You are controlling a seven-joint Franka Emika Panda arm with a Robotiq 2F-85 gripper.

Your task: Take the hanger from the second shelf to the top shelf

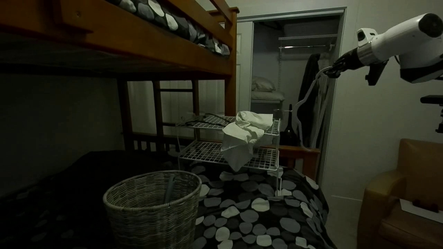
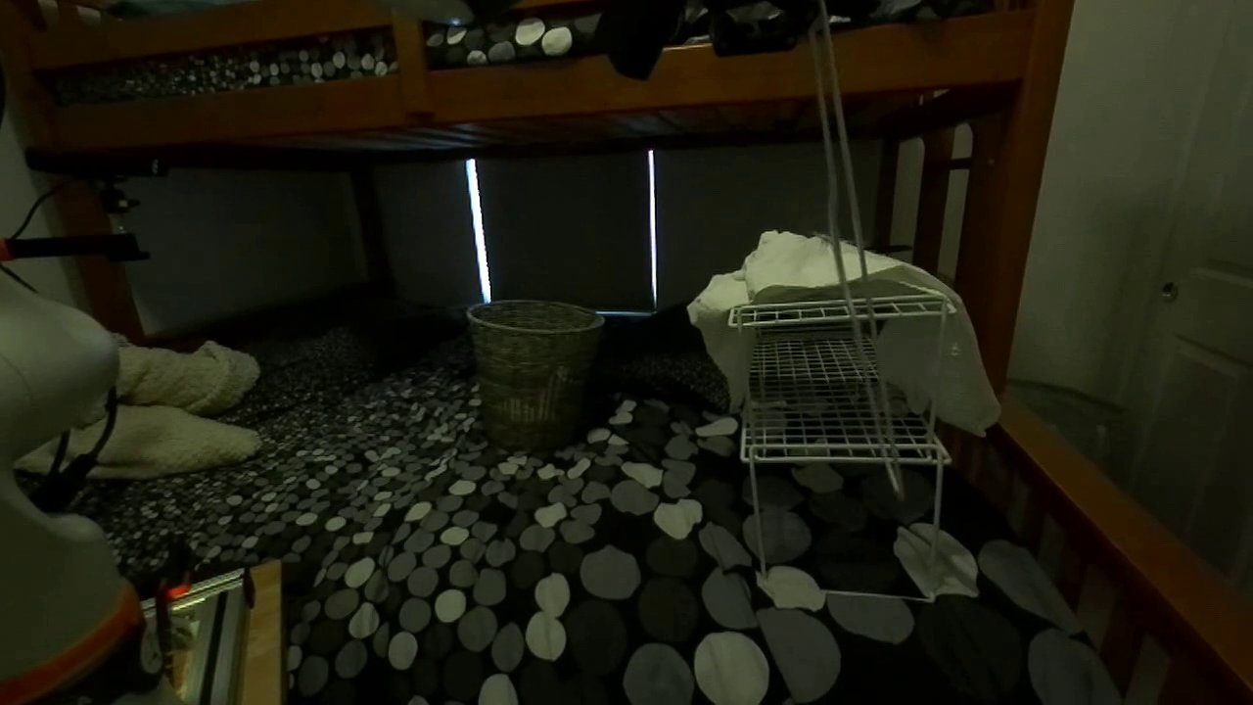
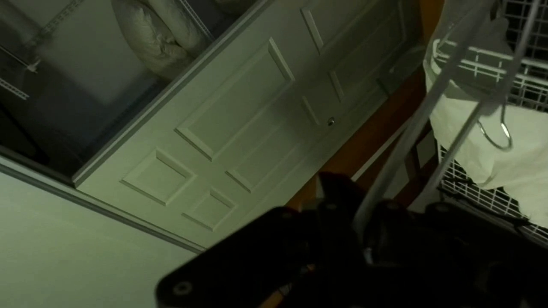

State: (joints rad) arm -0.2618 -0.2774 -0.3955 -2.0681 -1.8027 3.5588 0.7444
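A pale plastic hanger hangs steeply tilted from my gripper, which is shut on one end of it. Its metal hook points toward the rack. The hanger also shows in an exterior view, in front of the rack, and in the wrist view. The dark gripper fingers close around its end there. The white wire rack has a top shelf and a lower shelf; both shelves also show in an exterior view. The hanger is in the air, apart from the rack in an exterior view.
A white cloth drapes over the top shelf and hangs down its side. Dark thin items lie beside it. A wicker basket stands on the bed. The upper bunk overhangs. A closet is behind.
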